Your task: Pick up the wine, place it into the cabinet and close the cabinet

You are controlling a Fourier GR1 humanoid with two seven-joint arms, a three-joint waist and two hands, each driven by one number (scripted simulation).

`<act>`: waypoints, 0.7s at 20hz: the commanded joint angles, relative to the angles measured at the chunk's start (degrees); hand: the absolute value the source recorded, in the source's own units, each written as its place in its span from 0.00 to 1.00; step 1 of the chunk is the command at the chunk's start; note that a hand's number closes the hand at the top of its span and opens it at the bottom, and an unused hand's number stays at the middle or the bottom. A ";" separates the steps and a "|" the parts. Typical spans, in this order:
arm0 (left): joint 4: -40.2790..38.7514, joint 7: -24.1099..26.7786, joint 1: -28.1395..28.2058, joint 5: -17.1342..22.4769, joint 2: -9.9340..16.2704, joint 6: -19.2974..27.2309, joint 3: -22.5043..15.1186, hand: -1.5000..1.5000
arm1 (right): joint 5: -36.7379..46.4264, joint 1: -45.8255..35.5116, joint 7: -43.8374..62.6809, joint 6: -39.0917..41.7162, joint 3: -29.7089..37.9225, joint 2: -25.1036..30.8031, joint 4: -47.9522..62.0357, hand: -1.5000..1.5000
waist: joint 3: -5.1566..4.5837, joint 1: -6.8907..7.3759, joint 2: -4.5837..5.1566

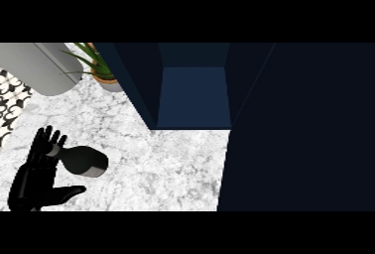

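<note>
Right hand not in my view. Cabinet (192, 94) open, dark navy, boxy; its door (300, 129) fills right side, cut by frame edge. Left hand (38, 173) at lower left, black, fingers straight and spread, holding nothing. Wine (82, 160) lying on white marble counter (168, 163), dark rounded bottle, neck partly hidden behind fingers. Potted plant (99, 67) by cabinet's left wall. Grey rounded shape (44, 64) top left, cropped, can't identify.

Matte black left hand (38, 186) w/ slim segmented fingers (45, 144)
</note>
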State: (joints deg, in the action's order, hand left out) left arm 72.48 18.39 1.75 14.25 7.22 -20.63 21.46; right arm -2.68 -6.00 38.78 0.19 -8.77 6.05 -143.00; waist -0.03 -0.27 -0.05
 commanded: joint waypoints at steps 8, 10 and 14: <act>-10.37 6.80 -3.65 -2.54 -0.01 0.67 -1.25 0.00 | -4.08 2.04 4.53 1.20 2.92 1.17 -9.47 0.00 | 0.01 -0.12 -0.02; -12.54 9.78 -3.39 -3.68 0.11 1.02 -1.24 0.00 | -0.98 2.51 1.93 0.19 -0.34 -1.10 -7.54 0.00 | 0.01 -0.02 -0.01; -20.03 9.25 -7.33 -1.74 3.96 -2.07 0.43 0.00 | -3.87 -1.63 5.35 0.42 2.48 0.59 -7.22 0.00 | -0.02 -0.05 0.05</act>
State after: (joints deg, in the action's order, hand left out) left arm 58.60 26.09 -2.96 12.36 9.40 -21.58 21.13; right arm -2.63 -5.16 37.96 1.27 -8.57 5.56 -142.99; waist -0.02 -0.32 -0.04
